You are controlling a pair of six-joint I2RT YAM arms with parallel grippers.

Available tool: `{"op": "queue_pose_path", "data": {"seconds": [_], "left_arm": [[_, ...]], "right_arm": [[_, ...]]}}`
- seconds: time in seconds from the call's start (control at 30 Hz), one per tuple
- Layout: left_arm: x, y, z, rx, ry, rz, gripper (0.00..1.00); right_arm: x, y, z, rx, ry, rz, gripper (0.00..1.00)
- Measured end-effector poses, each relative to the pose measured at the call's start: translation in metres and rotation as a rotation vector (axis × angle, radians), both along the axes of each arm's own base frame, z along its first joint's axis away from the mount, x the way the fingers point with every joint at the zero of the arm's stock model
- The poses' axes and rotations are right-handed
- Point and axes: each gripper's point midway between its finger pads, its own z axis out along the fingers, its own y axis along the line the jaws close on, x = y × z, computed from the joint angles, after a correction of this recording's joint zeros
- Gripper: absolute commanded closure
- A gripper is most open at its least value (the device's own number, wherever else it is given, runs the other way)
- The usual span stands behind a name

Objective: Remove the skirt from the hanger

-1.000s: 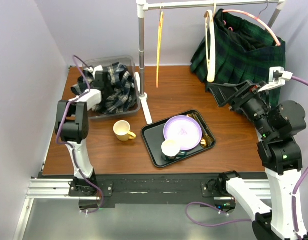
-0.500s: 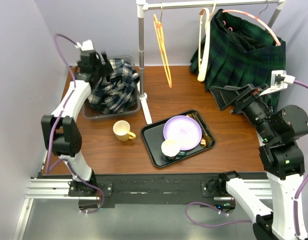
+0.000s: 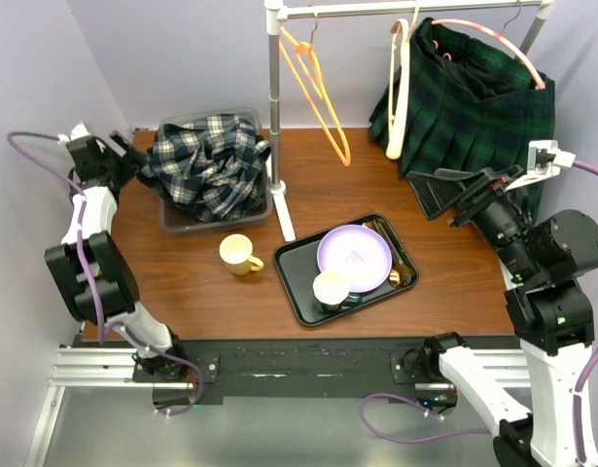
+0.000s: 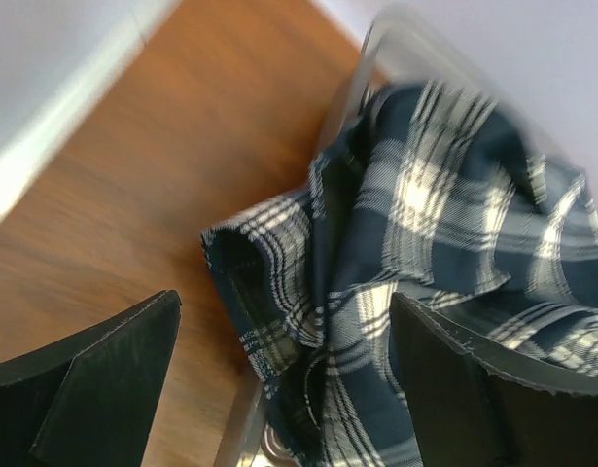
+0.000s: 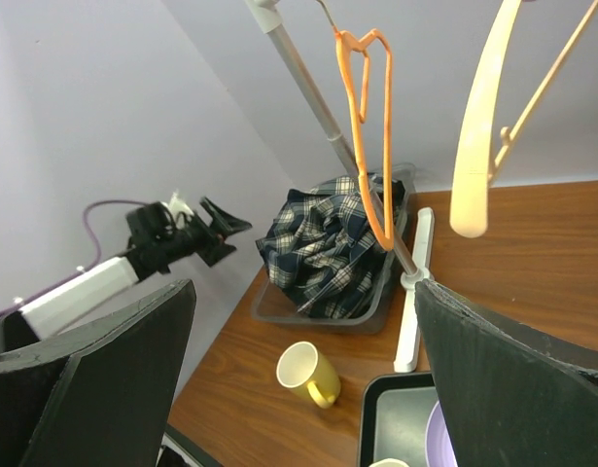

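Dark green tartan skirt (image 3: 474, 107) hangs on pink hanger (image 3: 517, 49), table's (image 3: 454, 282) far-right corner. Right fingers (image 5: 512, 389) and left fingers (image 4: 94, 379) spread; advise pinching fabric squarely.

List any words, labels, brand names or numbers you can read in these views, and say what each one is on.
No text can be read in any of the three views.
Purple plate: a faint mark at its centre, too small to read.
Yellow mug: no print shows.
Black tray: no print shows.
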Motion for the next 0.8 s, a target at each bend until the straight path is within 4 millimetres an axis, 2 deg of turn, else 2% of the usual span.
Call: {"op": "queue_pose_path", "data": {"seconds": [0.07, 0.13, 0.2, 0.33, 0.43, 0.47, 0.53, 0.57, 0.67, 0.8], "left_arm": [[0.004, -0.004, -0.025, -0.055, 0.026, -0.025, 0.06], [0.010, -0.008, -0.040, -0.095, 0.030, -0.050, 0.05], [0.015, -0.011, -0.049, -0.117, 0.018, -0.066, 0.06], [0.026, -0.009, -0.051, -0.150, -0.041, -0.075, 0.15], [0.033, -0.005, -0.051, -0.167, -0.085, -0.074, 0.35], [0.035, -0.005, -0.052, -0.174, -0.094, -0.075, 0.47], [0.035, -0.006, -0.054, -0.189, -0.119, -0.081, 0.60], [0.035, -0.008, -0.055, -0.194, -0.129, -0.087, 0.74], [0.036, -0.011, -0.053, -0.213, -0.149, -0.094, 1.00], [0.039, -0.013, -0.046, -0.209, -0.179, -0.115, 1.00]], "right_arm": [[0.000, 0.001, 0.000, 0.000, 0.000, 0.003, 0.01], [0.000, 0.001, 0.000, -0.001, -0.001, 0.004, 0.01], [0.000, 0.001, 0.000, -0.002, -0.001, 0.004, 0.01], [0.000, 0.001, 0.000, -0.003, -0.002, 0.004, 0.01], [0.000, 0.001, 0.000, -0.003, -0.002, 0.004, 0.01], [0.000, 0.001, 0.000, -0.003, -0.002, 0.004, 0.01], [0.000, 0.001, 0.000, -0.003, -0.002, 0.003, 0.01], [0.000, 0.000, 0.000, -0.003, -0.002, 0.001, 0.01], [0.001, -0.001, 0.000, -0.002, -0.001, -0.007, 0.01], [0.002, -0.002, 0.000, -0.002, 0.000, -0.013, 0.01]]}}
